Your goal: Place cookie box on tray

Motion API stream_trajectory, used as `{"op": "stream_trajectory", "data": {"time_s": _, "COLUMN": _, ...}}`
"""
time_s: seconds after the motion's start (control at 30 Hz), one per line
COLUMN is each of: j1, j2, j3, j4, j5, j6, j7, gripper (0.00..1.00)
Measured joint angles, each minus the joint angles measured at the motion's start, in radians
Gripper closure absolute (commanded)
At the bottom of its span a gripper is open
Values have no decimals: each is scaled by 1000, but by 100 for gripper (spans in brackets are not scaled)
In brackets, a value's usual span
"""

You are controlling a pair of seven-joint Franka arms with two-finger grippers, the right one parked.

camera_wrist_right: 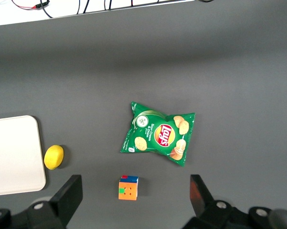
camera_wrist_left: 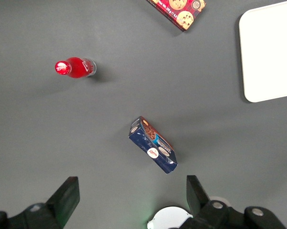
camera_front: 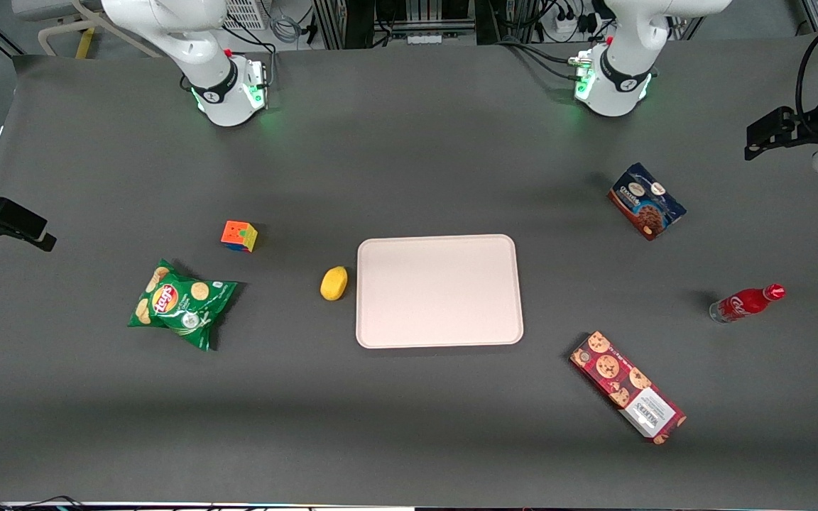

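The cookie box [camera_front: 647,201] [camera_wrist_left: 153,144], a small navy carton with white oval logos and a brown-red side, lies on the dark table toward the working arm's end. The tray [camera_front: 437,291] [camera_wrist_left: 270,52], pale pinkish-beige with rounded corners, lies flat mid-table with nothing on it. My left gripper [camera_wrist_left: 130,193] [camera_front: 771,135] hangs high above the table near the working arm's end, a little farther from the front camera than the cookie box. It is open, its fingers [camera_wrist_left: 65,198] wide apart with nothing between them and well clear of the box.
A longer red cookie box [camera_front: 625,387] [camera_wrist_left: 179,9] lies nearer the front camera than the tray. A red cola bottle [camera_front: 746,303] [camera_wrist_left: 74,67] stands upright near the working arm's end. A lemon [camera_front: 334,283], a colour cube [camera_front: 239,235] and a green chips bag [camera_front: 180,304] lie toward the parked arm's end.
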Motion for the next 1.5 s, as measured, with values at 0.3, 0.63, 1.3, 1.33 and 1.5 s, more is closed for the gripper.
{"op": "stream_trajectory", "data": {"time_s": 0.3, "j1": 2, "j2": 0, "j3": 1, "j4": 0, "j5": 0, "j6": 0, "j7": -1, "gripper": 0}}
{"op": "stream_trajectory", "data": {"time_s": 0.63, "j1": 3, "j2": 0, "j3": 2, "j4": 0, "j5": 0, "j6": 1, "j7": -1, "gripper": 0}}
{"op": "stream_trajectory", "data": {"time_s": 1.3, "j1": 4, "j2": 8, "j3": 2, "j4": 33, "j5": 1, "j6": 1, "j7": -6, "gripper": 0}}
{"op": "stream_trajectory", "data": {"time_s": 1.33, "j1": 4, "j2": 9, "j3": 2, "j4": 34, "j5": 1, "j6": 0, "j7": -6, "gripper": 0}}
{"op": "stream_trajectory", "data": {"time_s": 1.5, "j1": 9, "j2": 12, "j3": 1, "j4": 38, "j5": 1, "j6": -1, "j7": -10, "gripper": 0}}
